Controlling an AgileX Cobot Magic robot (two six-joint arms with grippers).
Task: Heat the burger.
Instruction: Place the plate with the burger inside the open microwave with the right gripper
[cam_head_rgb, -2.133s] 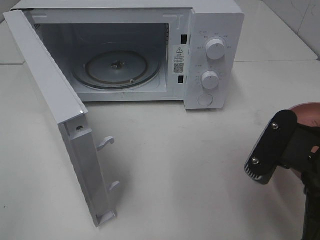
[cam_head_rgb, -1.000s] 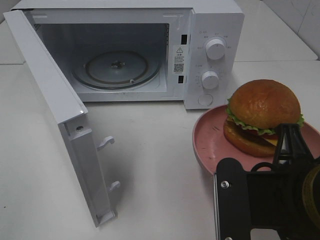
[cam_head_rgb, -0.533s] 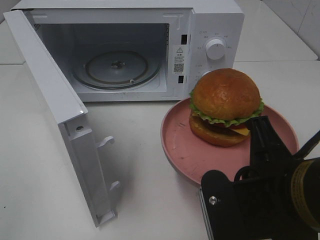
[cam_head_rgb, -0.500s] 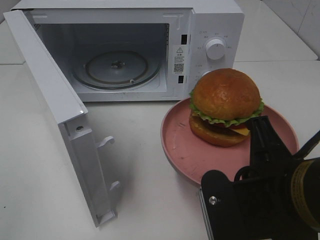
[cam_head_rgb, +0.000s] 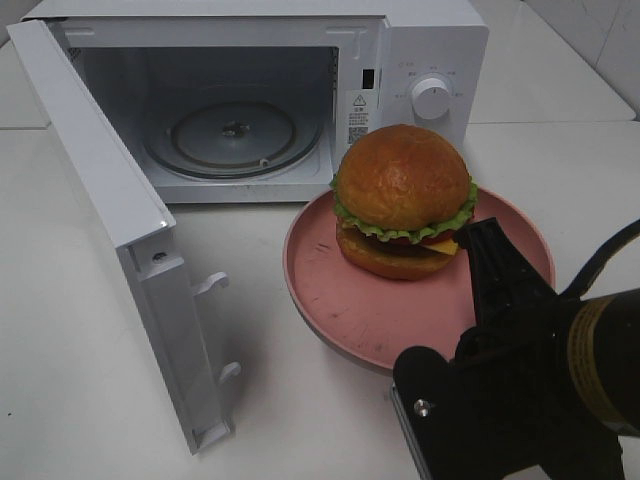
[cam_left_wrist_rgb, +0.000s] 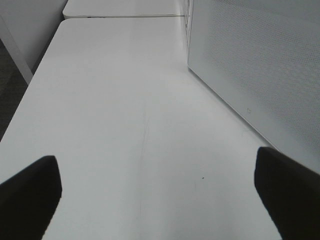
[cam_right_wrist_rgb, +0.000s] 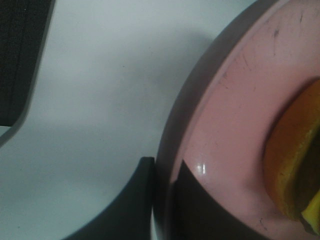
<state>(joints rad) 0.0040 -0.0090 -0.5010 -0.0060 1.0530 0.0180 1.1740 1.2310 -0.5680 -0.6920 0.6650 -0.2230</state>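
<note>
The burger (cam_head_rgb: 403, 197), with a glossy golden bun and a green lettuce frill, sits on a round pink plate (cam_head_rgb: 318, 300). The plate hangs just above the table, in front of the microwave's right half. My right gripper (cam_head_rgb: 478, 242) reaches in from the lower right and is shut on the plate's near right rim. The right wrist view shows its two dark fingers (cam_right_wrist_rgb: 135, 200) pinching the pink plate's rim (cam_right_wrist_rgb: 225, 125), with an edge of the burger bun (cam_right_wrist_rgb: 292, 150) beside them. My left gripper (cam_left_wrist_rgb: 157, 200) is open over bare table, with nothing between its fingers. It does not show in the exterior view.
The white microwave (cam_head_rgb: 430, 50) stands at the back, its door (cam_head_rgb: 110, 220) swung wide open to the left. The glass turntable (cam_head_rgb: 235, 135) lies inside. In the left wrist view the door's mesh panel (cam_left_wrist_rgb: 260, 70) stands beside my left gripper.
My right gripper has carried the pink plate with the burger leftwards, from the right side to just in front of the microwave's control panel. The left gripper has stayed open.
</note>
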